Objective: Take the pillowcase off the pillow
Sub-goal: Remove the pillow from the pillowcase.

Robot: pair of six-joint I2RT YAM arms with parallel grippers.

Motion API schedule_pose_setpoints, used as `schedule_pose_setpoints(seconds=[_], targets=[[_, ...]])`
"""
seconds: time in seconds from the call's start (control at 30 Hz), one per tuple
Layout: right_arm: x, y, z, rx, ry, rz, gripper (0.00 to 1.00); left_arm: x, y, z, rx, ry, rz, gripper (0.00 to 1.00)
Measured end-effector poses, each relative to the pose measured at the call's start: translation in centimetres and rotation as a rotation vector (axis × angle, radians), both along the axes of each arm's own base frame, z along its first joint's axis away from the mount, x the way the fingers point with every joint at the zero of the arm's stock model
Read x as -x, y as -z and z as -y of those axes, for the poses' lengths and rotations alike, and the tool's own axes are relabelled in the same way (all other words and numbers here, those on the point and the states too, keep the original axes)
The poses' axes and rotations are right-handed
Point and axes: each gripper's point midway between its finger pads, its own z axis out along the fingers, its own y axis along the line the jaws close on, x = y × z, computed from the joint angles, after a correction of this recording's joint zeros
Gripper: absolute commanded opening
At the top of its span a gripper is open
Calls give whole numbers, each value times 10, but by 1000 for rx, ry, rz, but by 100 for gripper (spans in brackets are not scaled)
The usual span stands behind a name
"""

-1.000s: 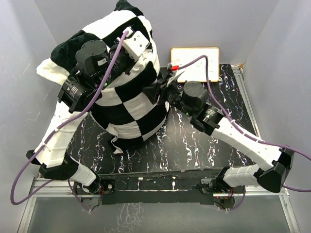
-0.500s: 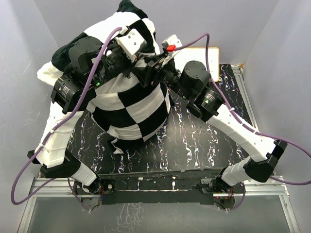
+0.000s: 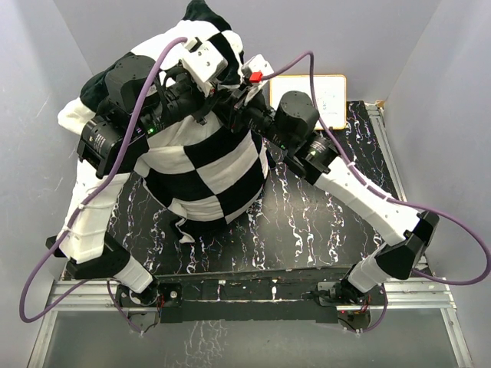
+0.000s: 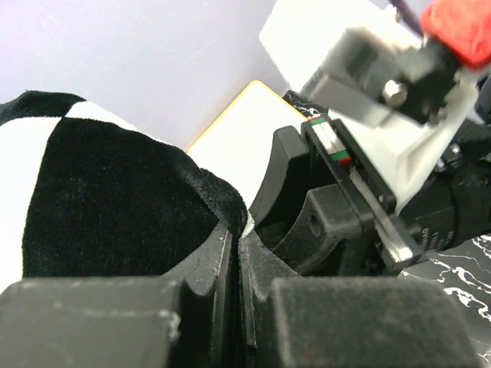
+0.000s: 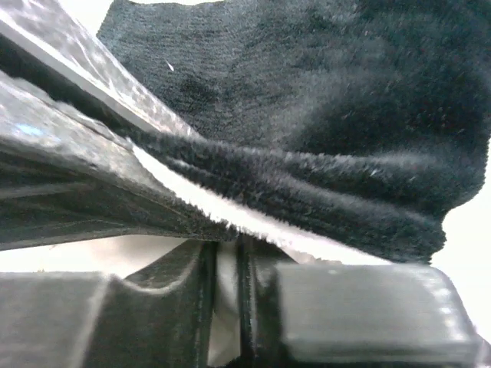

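Left hand (image 4: 238,238) first: it is clamped shut on a thin lip of the pillowcase (image 3: 207,165), black plush bunched right at its fingertips. That is a small bite, and plush is slippery. A hard tug could pull the edge straight out of the pinch.

Below both hands the checkered bundle stands heaped on the dark surface (image 3: 307,222). I cannot pick out the pillow, which seems to be wrapped inside the pillowcase. With nothing pinning it down, a lift may carry pillow and cover up together instead of stripping one off the other.

Now the right hand (image 5: 226,253), sitting just in front of the left, almost nose to nose. Its fingers are nearly closed, gripping a fold of the same fabric, black with a white edge. Two hands this tight on one patch could knock together, or simply stretch the cloth between them.

Off beyond the right hand, a white board (image 3: 326,100) lies close to the bundle, and a toppling heap could land on it.
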Motion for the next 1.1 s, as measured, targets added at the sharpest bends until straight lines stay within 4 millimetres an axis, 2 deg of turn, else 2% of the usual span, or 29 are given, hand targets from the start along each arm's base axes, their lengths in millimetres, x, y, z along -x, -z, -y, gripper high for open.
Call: schedule_pose_setpoints(seconds=[0.17,0.37,0.6,0.87,1.07,1.1], targets=[[-6,11,-8,-44,-7,19,8,-1,1,0,-5,-2,-9,0],[0,22,-4,-110,-16,31,8,-3,2,-4,-61,0,73,0],[22,30,1,-179,-61,21,8,-3,-4,-15,-173,-2,295,0],[42,37,4,-232,-19,7,8,-13,-17,-15,-220,-51,544,0],[56,53,12,-271,14,-16,8,-14,-19,-11,-211,-98,780,0],[59,56,15,-281,19,-22,8,-15,-21,-10,-206,-106,810,3]])
